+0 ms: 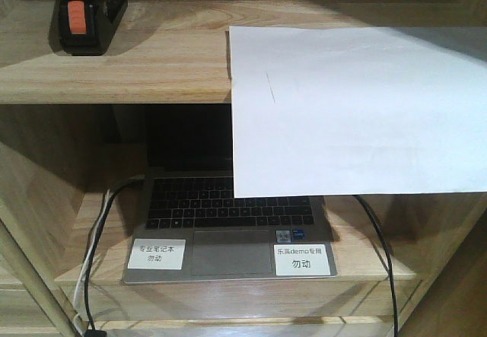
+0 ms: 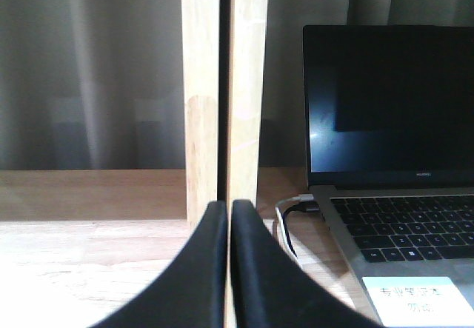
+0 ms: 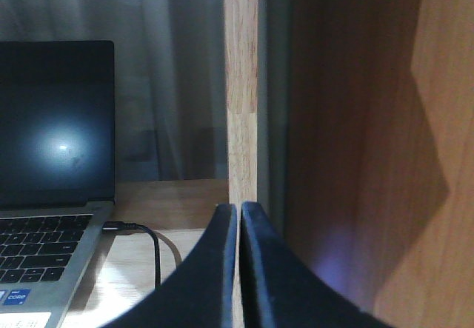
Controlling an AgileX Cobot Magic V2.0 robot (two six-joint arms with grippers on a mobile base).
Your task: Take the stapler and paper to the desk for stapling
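Observation:
The black stapler [image 1: 85, 16] with an orange-red patch lies on the upper shelf at top left in the front view. The white paper [image 1: 358, 109] lies on the same shelf at right, and its near part overhangs the shelf edge, covering part of the laptop screen. The desk is out of view. My left gripper [image 2: 229, 208] is shut and empty, facing a wooden upright left of the laptop. My right gripper [image 3: 238, 209] is shut and empty, facing a wooden upright right of the laptop. Neither gripper shows in the front view.
An open laptop [image 1: 228, 223] sits on the lower shelf with two white labels [image 1: 303, 259] and cables [image 1: 95, 261] on both sides. Wooden uprights [image 2: 222, 84] and a brown side panel [image 3: 355, 158] bound the compartment.

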